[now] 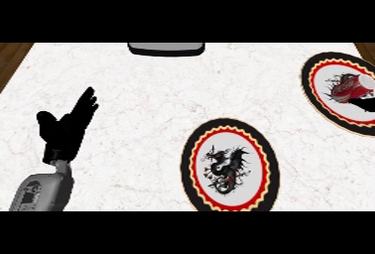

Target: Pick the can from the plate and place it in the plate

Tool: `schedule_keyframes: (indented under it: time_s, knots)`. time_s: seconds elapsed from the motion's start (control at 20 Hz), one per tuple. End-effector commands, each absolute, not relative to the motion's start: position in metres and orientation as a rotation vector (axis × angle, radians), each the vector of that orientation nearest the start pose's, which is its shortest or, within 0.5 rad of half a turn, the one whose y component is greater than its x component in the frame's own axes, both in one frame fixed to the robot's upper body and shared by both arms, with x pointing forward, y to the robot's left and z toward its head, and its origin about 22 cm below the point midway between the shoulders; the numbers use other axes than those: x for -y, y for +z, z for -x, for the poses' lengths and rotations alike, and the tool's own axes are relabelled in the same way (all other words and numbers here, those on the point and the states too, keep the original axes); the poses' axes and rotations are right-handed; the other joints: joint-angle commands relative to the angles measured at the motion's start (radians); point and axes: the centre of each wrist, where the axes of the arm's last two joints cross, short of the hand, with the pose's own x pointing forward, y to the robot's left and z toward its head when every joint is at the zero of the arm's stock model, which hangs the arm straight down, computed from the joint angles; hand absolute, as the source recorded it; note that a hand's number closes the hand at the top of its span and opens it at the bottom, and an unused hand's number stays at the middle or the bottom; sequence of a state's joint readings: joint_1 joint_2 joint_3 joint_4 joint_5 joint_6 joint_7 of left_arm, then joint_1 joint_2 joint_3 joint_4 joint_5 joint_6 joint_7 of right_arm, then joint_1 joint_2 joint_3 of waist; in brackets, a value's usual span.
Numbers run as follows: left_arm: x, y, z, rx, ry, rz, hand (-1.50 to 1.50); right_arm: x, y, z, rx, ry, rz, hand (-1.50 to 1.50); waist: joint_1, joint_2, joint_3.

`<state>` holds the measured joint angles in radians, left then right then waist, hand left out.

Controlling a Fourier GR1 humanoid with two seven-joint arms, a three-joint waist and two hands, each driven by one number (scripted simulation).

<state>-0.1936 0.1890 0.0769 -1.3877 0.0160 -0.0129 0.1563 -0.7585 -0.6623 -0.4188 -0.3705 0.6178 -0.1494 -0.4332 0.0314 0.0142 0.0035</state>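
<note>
Black left hand (66,126) resting open, fingers straight. Dragon plate (189,166) at centre, waiting. Red can (350,87) lying on far-right plate (307,79), right hand (364,105) beside it, grip unreadable. Best clasped mid-body, lifted clear of the rim before crossing.

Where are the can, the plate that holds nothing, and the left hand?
can (353,87), head view: on the middle of its side.
empty plate (188,166), head view: on its black rim, left side.
left hand (66,131), head view: on the palm.
</note>
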Motion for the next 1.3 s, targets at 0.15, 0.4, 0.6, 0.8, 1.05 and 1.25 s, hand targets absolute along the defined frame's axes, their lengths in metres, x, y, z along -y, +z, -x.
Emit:
schedule_keyframes:
  time_s: [0.15,0.4,0.6,0.8,1.05,1.25]
  knots:
    - [-0.278,0.026,-0.296,1.409,-0.092,-0.168,0.0,0.451,0.091,-0.375,1.866,0.311,0.772,-1.5,-0.016,-0.008,0.0]
    - [-0.278,0.009,-0.28,1.397,-0.082,-0.172,0.0,0.47,0.115,-0.371,1.808,0.108,0.618,-1.5,-0.03,-0.016,-0.004]
    - [-0.276,0.02,-0.287,1.408,-0.092,-0.173,0.0,0.48,0.125,-0.371,1.708,0.052,0.403,-1.5,-0.021,-0.01,-0.003]
    - [-0.292,0.02,-0.291,1.423,-0.102,-0.184,0.0,0.494,0.107,-0.353,1.716,0.016,0.32,-1.5,-0.02,-0.007,-0.002]
    - [-0.271,0.008,-0.275,1.411,-0.077,-0.168,0.0,0.51,0.086,-0.33,1.759,0.024,0.381,-1.5,-0.01,-0.007,-0.002]
    - [-0.265,0.013,-0.295,1.427,-0.084,-0.162,0.0,0.535,0.101,-0.311,1.767,0.043,0.377,-1.5,-0.014,-0.004,-0.001]
